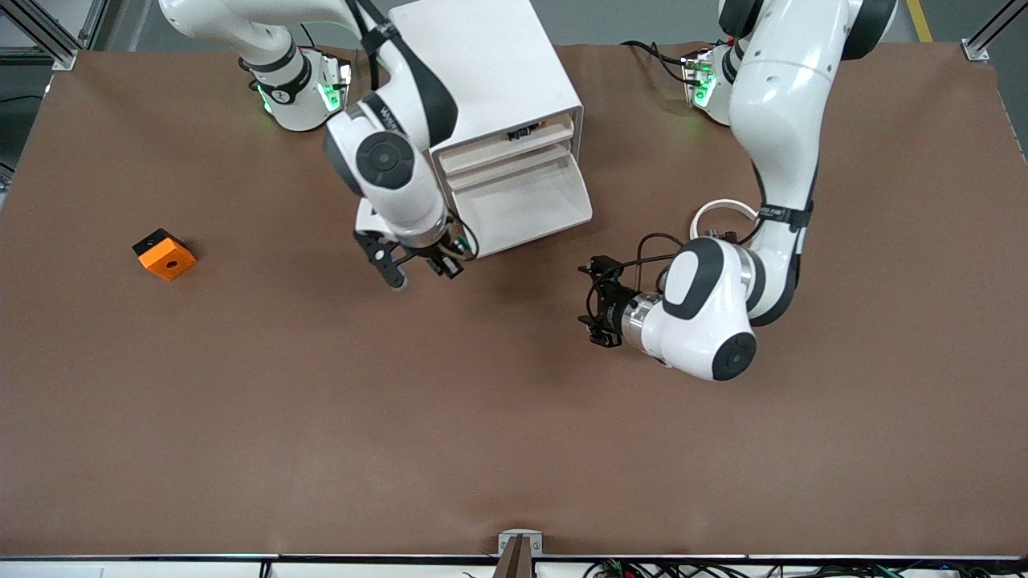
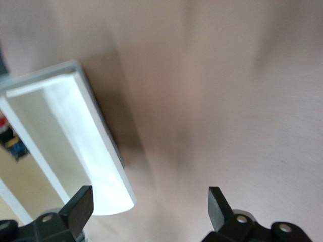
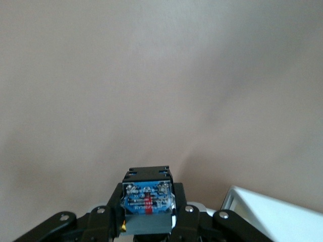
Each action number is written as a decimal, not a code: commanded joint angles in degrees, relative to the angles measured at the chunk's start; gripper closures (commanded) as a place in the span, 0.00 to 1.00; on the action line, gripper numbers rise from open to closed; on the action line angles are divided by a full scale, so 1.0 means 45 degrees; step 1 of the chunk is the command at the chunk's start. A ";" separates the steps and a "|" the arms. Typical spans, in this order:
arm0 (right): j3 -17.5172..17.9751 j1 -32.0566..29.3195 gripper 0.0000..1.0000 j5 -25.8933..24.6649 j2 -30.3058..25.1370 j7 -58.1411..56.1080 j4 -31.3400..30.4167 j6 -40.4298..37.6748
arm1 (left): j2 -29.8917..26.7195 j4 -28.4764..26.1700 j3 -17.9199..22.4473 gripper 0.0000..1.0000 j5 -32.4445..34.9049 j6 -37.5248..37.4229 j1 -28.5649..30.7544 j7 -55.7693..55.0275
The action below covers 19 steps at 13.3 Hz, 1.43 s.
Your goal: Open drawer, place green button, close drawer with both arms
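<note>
Now the right gripper (image 1: 422,269) pinches the button (image 3: 147,200) beside the pulled-out drawer (image 1: 522,210), while the left gripper (image 1: 593,299), fingers spread, hovers over the table (image 1: 321,417).

Matt brown table cover (image 1: 321,417), smooth white plastic cabinet (image 1: 490,72), glossy white drawer (image 1: 526,210), glossy white arm shells, matt black left gripper (image 1: 596,301), orange plastic cube (image 1: 166,255).

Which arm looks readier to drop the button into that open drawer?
The right. Its hand already grips the button just beside the open drawer; the left hand is open and holds nothing.
</note>
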 commanded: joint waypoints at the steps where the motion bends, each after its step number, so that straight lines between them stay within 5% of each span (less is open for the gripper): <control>1: -0.0150 0.0994 1.00 0.0074 -0.0022 0.1840 0.0157 -0.0109 | -0.1170 -0.0113 0.0207 0.00 0.1695 -0.0147 -0.0073 0.1371; 4: -0.0150 0.1815 1.00 0.0074 0.0017 0.3988 0.0312 -0.0129 | -0.2263 -0.0152 0.0129 0.00 0.4562 -0.1022 -0.0014 0.2465; 11: -0.0169 0.3340 1.00 -0.0044 0.2026 0.7604 0.2029 0.0027 | -0.4100 -0.0249 0.0129 0.00 0.8005 -0.2139 0.0377 0.8042; 13: -0.0169 0.3594 1.00 -0.0024 0.2573 0.8017 0.2479 0.0027 | -0.4627 -0.0288 0.0187 0.00 0.8166 -0.2663 0.0783 1.1302; 19: -0.0150 0.3790 1.00 0.0152 0.3590 0.8409 0.3262 0.0008 | -0.5489 -0.0600 0.0109 0.00 0.8418 -0.2415 0.1840 1.5279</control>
